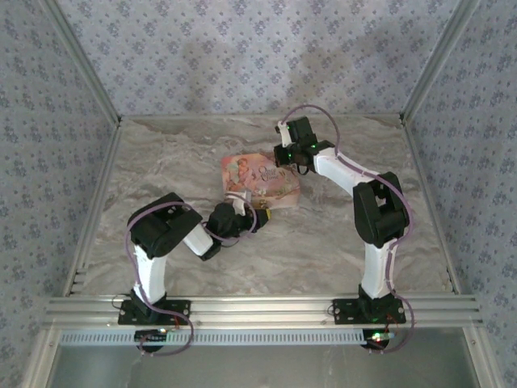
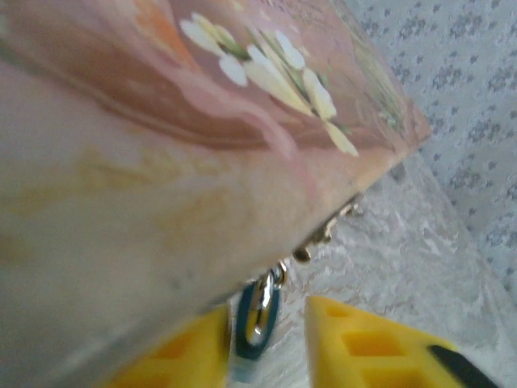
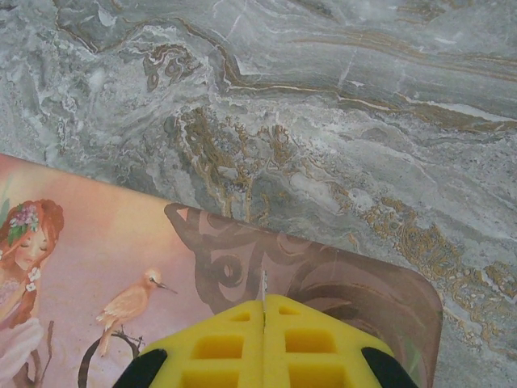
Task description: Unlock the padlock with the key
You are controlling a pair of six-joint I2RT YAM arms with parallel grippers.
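Note:
The padlock (image 2: 260, 322), tiny with a blue body and a silvery shackle, hangs from the metal clasp at the edge of the pink illustrated box (image 2: 161, 162). It sits between the yellow fingers (image 2: 363, 343) of my left gripper (image 2: 271, 314), close to the left one; the jaws stand apart and the right finger is clear of it. My right gripper (image 3: 264, 304) hovers over the box (image 3: 97, 259), shut on a thin silvery key (image 3: 264, 284) whose tip pokes out between the pads. From above, the left gripper (image 1: 245, 217) is at the box's (image 1: 258, 179) near edge and the right gripper (image 1: 291, 162) at its far right corner.
The marbled tabletop (image 1: 178, 162) is bounded by metal frame rails (image 1: 250, 307) at the front and patterned walls on three sides. Open room lies left and right of the box.

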